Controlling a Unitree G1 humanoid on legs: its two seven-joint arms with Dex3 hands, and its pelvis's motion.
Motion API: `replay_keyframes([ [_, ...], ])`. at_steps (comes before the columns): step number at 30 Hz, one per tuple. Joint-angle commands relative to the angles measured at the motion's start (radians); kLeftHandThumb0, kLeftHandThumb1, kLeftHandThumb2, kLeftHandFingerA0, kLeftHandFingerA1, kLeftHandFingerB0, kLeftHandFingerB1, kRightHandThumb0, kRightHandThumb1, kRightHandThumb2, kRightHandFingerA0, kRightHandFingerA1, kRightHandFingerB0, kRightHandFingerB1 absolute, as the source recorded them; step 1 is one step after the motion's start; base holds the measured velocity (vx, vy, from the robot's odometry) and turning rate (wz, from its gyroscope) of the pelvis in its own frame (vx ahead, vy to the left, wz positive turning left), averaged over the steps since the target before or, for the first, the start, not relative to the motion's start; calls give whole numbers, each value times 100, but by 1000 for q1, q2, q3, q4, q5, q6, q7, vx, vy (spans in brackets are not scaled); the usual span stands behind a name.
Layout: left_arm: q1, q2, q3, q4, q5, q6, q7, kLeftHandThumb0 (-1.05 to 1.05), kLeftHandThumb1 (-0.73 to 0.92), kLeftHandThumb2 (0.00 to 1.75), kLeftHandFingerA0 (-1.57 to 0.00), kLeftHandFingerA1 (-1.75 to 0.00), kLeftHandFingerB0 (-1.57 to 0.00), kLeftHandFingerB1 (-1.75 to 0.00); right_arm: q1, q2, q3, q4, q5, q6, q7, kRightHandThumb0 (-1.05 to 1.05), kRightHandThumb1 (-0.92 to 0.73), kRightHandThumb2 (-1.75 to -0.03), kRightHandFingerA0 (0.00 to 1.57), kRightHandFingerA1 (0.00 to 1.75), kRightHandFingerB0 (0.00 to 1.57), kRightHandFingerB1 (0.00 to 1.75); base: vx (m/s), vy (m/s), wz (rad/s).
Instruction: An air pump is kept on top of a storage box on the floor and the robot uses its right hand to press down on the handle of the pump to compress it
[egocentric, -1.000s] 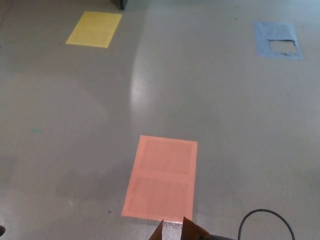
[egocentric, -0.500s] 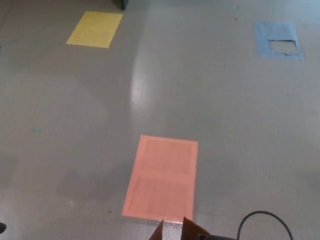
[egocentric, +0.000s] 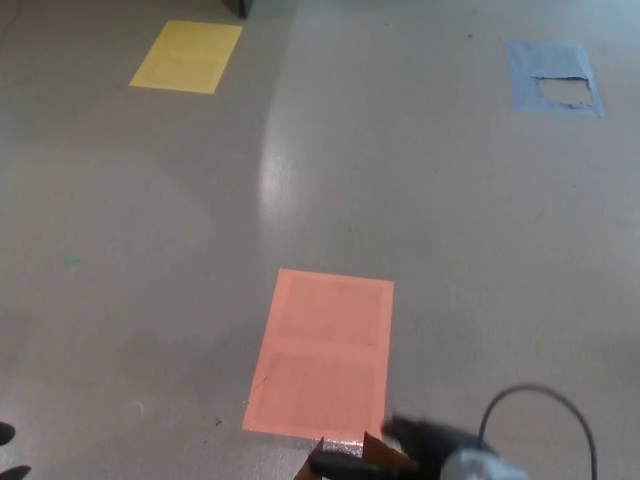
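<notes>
At the bottom edge, two brown cardboard flaps of the storage box (egocentric: 375, 455) poke into the head view. A black cable (egocentric: 540, 393) of my right arm loops up at the lower right. The pump's body and handle are below the picture. My right hand (egocentric: 432, 442) shows as a blurred black shape with a pale grey wrist behind it, just right of the flaps and over the box. Motion blur hides its grip. Two small black tips at the lower left edge look like part of my left hand (egocentric: 8, 436).
The grey floor carries an orange rectangle (egocentric: 322, 350) just beyond the box, a yellow one (egocentric: 187, 57) at the far left and a torn blue one (egocentric: 553, 78) at the far right. A dark object's foot (egocentric: 238, 8) stands at the top edge.
My right hand has come into view at the bottom right, beside the box flaps, blurred by motion. The cable loop has shifted slightly. A second black tip now shows at the lower left edge.
</notes>
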Motion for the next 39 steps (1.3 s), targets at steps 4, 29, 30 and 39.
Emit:
replay_keyframes([
  [4, -17, 35, 5, 7, 1, -7, -6, -60, 73, 62, -28, -32, -26, -29, -94, -140, -115, -308, 96, -172, 207, -88, -76, -107, 8, 33, 7, 15, 0, 0, 0],
  [29, -15, 50, 23, 19, -15, 1, -8, -59, 71, 61, -28, -32, -26, -29, 275, -305, -755, -1015, 360, -193, -46, -77, -77, -106, 0, 34, 10, 26, 0, 0, 0],
  [30, -14, 50, 23, 19, -14, 1, -7, -59, 71, 61, -28, -32, -26, -29, 274, -300, -764, -1000, 353, -190, -55, -77, -77, -106, 0, 34, 10, 26, 0, 0, 0],
  [39, 1, 43, 25, 19, -16, 7, 3, -61, 71, 61, -27, -32, -25, -29, 220, -281, -851, -509, 402, -276, -56, -67, -71, -101, 3, 42, 5, 37, 0, 0, 0],
])
